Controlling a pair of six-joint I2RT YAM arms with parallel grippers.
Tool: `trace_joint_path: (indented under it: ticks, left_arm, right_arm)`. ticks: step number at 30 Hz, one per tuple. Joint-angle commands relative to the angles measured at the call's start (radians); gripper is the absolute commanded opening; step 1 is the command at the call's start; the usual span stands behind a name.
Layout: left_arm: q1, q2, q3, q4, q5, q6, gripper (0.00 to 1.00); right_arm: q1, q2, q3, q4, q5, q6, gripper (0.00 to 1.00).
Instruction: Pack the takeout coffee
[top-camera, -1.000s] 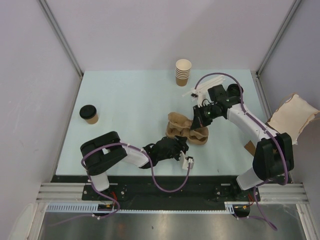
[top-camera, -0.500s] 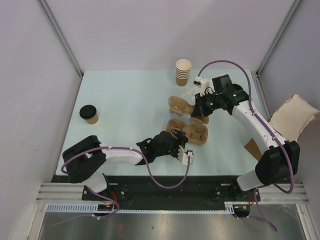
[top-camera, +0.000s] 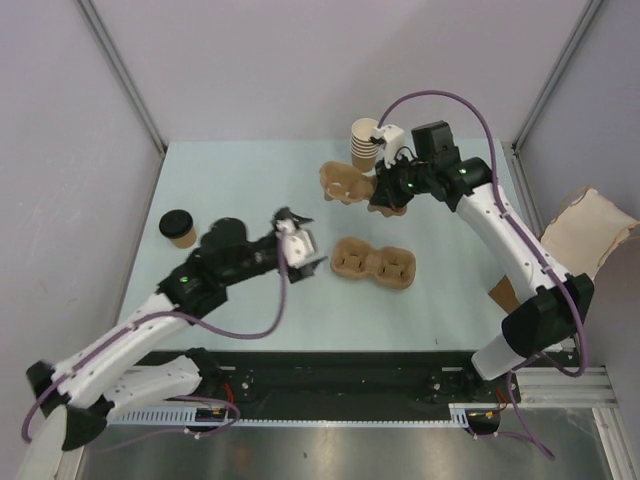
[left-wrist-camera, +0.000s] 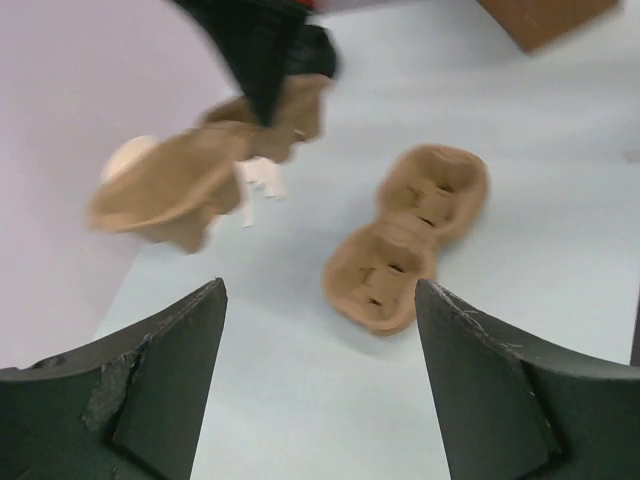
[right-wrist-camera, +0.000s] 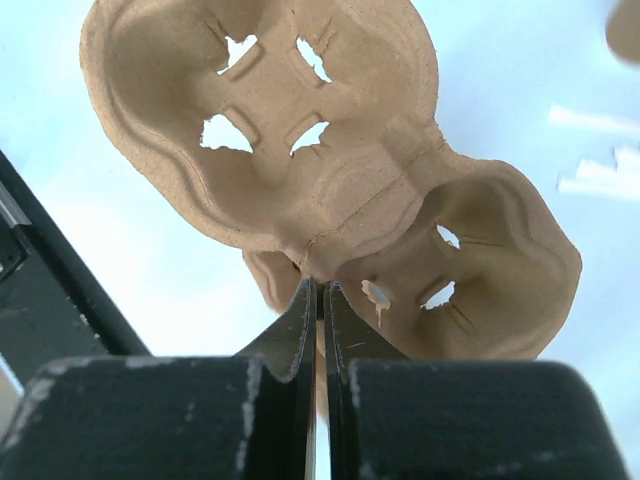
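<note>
Two pulp trays show in the top view. The lifted pulp tray (top-camera: 343, 184) hangs from the right gripper (top-camera: 385, 192) close to the stack of lidless cups (top-camera: 366, 145), and the second pulp tray (top-camera: 375, 263) lies flat on the table (top-camera: 250, 170). The takeout coffee (top-camera: 180, 229) stands upright near the left edge, well apart from both trays. The left gripper (top-camera: 300, 243) hovers between the coffee and the lying tray.

From the left wrist, the left gripper (left-wrist-camera: 320, 300) has its jaws spread wide with nothing between them. The second pulp tray (left-wrist-camera: 405, 240) is ahead; the coffee is not visible here.

From the right wrist, the right gripper (right-wrist-camera: 320, 290) has its jaws pressed together on the thin middle rim of the lifted pulp tray (right-wrist-camera: 290, 140).

I judge the cup to be light, with a thin wall that dents easily. Whether it is full cannot be told, so it is better kept upright. The best hold is around the paper body just under the black lid (top-camera: 176, 219), with gentle pressure, not on the lid, which may come off.
</note>
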Motion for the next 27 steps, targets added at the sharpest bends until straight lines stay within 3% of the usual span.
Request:
trace_joint_path:
  ticks: [1,6,11,16,22,27]
  left_arm:
    - [0.183,-0.154,0.098,-0.165,0.045,-0.343,0.82]
    - [0.491,-0.251,0.152,-0.153,0.041,-0.548,0.84]
    - [0.715,-0.167,0.352,-0.277,0.034,-0.682,0.86]
    - [0.852,-0.116,0.443,-0.306,0.093,-0.772,0.87]
    - [1.056,-0.038,0.494,-0.297,0.303,-0.926,0.87]
    - [1.092,-0.042,0.445,-0.259,0.374,-0.932,0.88]
  right_arm:
    - [0.085,0.107,0.126,-0.005,0.046,-0.09,0.0]
    - [0.223,0.285,0.264,0.0,0.099,-0.213,0.0]
    - [0.402,0.452,0.379,0.012,0.135,-0.328,0.0]
    - [0.534,0.638,0.511,0.08,0.154,-0.365,0.0]
    - [0.651,0.805,0.647,0.192,0.198,-0.414,0.0]
    - [0.686,0.963,0.819,0.242,0.197,-0.422,0.0]
